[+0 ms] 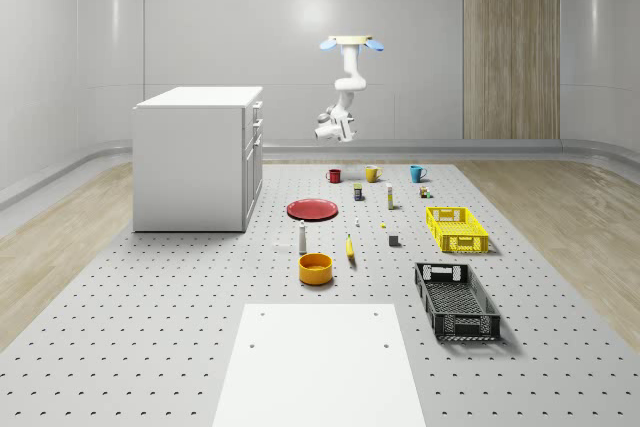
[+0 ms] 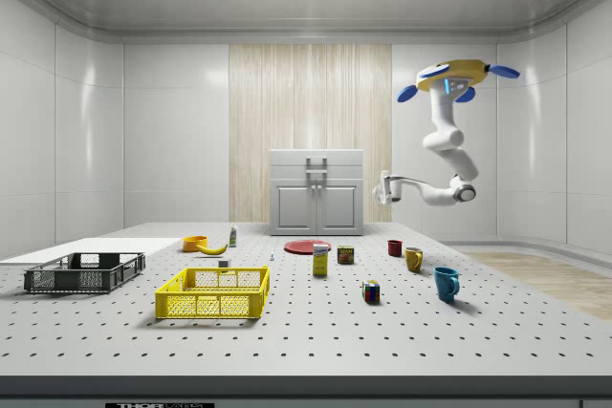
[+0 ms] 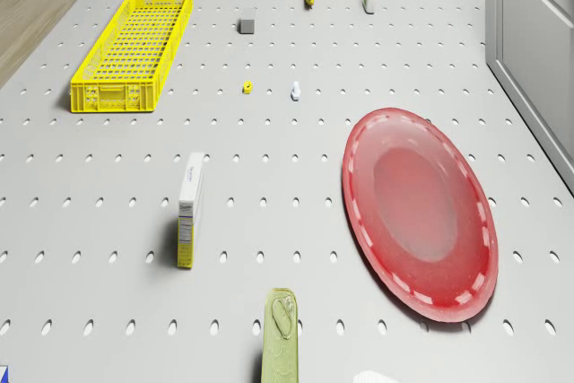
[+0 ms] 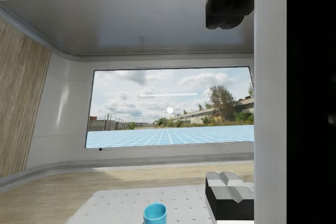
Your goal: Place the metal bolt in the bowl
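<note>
Look for the drone in the upper centre of the whole-scene view, hovering high above the far end of the tabletop, roughly over the row of mugs. Below it, find the gripper held level in mid-air, with its fingers spread well apart and holding nothing.

Spot the metal bolt as a tiny pale speck on the tabletop at mid-frame, just right of the red plate. So: well below the gripper and nearer the camera. Cannot tell its long axis at this size. Call for a long descent before any grasp.

Further toward the lower frame, note the bowl, orange and open upward, beside a banana and a small bottle.

Underfoot, a grey perforated surface, flat and matte. Around it, pale panelled walls, a wooden strip and a white cabinet at left.
</note>
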`<state>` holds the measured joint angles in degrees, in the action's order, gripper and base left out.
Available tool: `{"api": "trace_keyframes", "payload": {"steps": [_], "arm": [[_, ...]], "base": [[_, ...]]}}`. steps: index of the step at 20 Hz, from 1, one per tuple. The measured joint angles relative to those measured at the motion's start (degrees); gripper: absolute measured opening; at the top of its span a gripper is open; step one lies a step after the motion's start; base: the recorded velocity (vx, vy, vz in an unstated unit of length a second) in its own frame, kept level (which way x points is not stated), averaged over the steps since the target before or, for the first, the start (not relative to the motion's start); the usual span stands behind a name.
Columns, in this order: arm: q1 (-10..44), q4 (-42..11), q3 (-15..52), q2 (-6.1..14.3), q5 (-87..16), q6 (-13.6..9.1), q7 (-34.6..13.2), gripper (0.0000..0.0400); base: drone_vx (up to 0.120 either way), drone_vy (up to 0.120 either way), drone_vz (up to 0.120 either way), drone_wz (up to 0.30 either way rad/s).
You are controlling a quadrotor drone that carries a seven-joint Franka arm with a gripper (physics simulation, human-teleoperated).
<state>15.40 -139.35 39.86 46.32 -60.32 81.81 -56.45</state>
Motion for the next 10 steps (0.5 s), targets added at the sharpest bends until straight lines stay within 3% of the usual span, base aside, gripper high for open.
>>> {"api": "trace_keyframes", "payload": {"steps": [2,5,10], "arm": [[4.7,-7.6,6.9,1.7,-13.1,-0.6,-4.6,0.04],[13.6,-16.9,15.4,4.1,-30.0,-3.5,-12.3,0.04],[28.0,-24.1,24.3,7.7,-46.2,-10.1,-22.8,0.04]], "base": [[0.12,0.0,-0.12,0.0],[0.12,0.0,-0.12,0.0],[0.12,0.0,-0.12,0.0]]}}
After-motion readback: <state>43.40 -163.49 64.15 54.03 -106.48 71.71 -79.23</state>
